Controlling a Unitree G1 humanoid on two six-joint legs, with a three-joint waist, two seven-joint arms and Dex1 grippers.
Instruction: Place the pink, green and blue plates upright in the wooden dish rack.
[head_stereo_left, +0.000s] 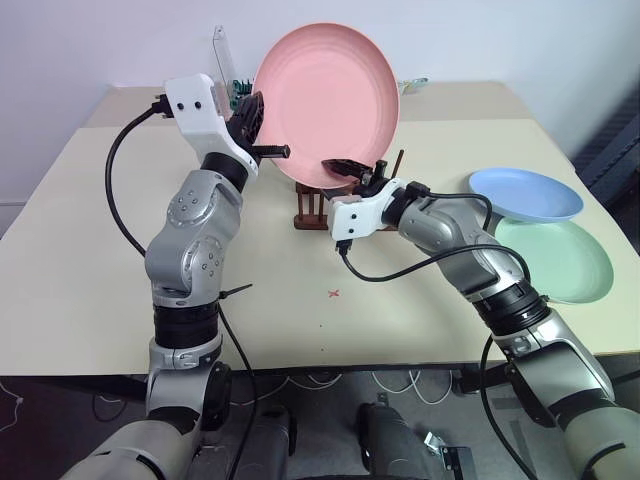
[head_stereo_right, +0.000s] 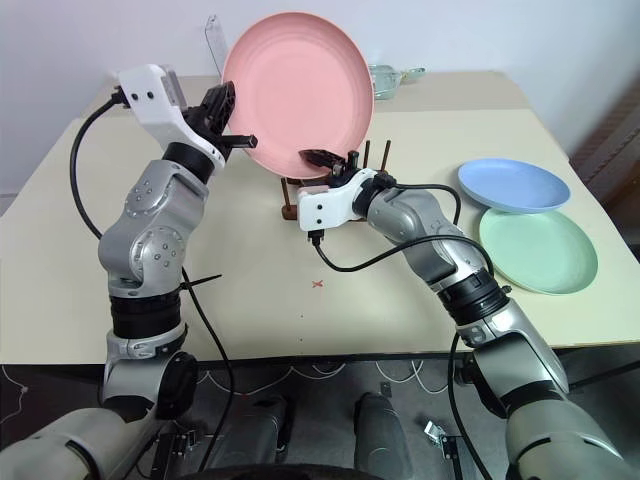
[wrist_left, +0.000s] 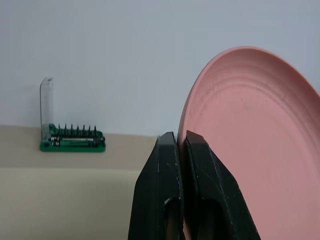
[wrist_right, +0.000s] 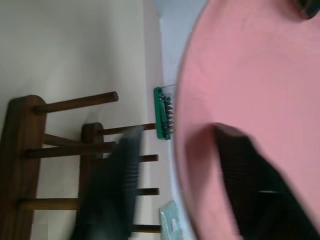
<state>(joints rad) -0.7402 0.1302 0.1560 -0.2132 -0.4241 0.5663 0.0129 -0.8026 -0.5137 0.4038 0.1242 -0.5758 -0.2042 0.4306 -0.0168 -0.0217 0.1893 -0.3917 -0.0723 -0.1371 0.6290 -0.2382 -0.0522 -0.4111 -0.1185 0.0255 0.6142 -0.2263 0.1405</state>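
The pink plate (head_stereo_left: 325, 100) hangs upright above the wooden dish rack (head_stereo_left: 310, 205), its face towards me. My left gripper (wrist_left: 180, 137) is shut on the plate's left rim. At the plate's lower edge my right gripper (wrist_right: 175, 130) is open and straddles the rim. One of its fingers (wrist_right: 240, 170) lies on the plate's face; the other, blurred, stands a little off the back. The blue plate (head_stereo_left: 525, 192) lies flat at the right, overlapping the green plate (head_stereo_left: 555, 260) in front of it.
A green tray of small tool bits (wrist_left: 72, 140) with a clear lid stands at the back of the beige table (head_stereo_left: 100, 250), behind the rack. A small red cross (head_stereo_left: 334, 293) marks the table in front of the rack.
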